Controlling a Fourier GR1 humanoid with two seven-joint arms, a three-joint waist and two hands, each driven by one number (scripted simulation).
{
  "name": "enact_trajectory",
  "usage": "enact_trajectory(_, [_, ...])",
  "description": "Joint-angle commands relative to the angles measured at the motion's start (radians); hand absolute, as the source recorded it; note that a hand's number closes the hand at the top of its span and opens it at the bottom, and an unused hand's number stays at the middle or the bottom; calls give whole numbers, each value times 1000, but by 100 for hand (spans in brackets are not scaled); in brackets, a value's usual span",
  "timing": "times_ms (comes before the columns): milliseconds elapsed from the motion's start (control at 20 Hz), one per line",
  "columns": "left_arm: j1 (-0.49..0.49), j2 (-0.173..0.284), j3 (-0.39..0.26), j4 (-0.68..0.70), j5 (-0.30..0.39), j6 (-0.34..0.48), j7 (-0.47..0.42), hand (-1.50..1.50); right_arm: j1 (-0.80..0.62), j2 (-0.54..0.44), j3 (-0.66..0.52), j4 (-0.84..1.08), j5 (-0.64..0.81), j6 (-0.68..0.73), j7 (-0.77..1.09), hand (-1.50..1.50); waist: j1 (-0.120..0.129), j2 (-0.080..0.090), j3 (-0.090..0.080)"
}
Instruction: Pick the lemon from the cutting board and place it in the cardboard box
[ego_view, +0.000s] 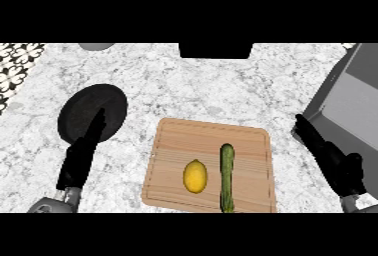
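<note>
A yellow lemon (195, 176) lies on the wooden cutting board (184, 140), left of a long green cucumber (227, 177). The cardboard box shows in the head view. My left hand (83, 150) is open at the left, fingers straight and pointing up, well left of the board. At the right edge, my right hand (332, 160) is open too, fingers straight, to the right of the board. Neither hand touches the lemon.
A black round plate (111, 102) lies on the marble counter behind my left hand. The large grey box (351, 100) stands at the right. A dark block (215, 50) sits at the counter's back edge, and a patterned tile floor at the far left.
</note>
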Motion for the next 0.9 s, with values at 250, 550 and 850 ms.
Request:
enact_trajectory(250, [-12,38,205,-105,225,-77,71,0,29,272,68,-309,145,-410,51,-150,-46,-2,-16])
enact_trajectory(550, [71,64,232,-145,301,-145,81,0,120,318,94,-380,490,-756,-179,-150,-49,-7,-15])
enact_trajectory(850, [72,101,287,-160,339,-179,101,0,263,231,354,-476,857,-745,74,-150,-41,3,-20])
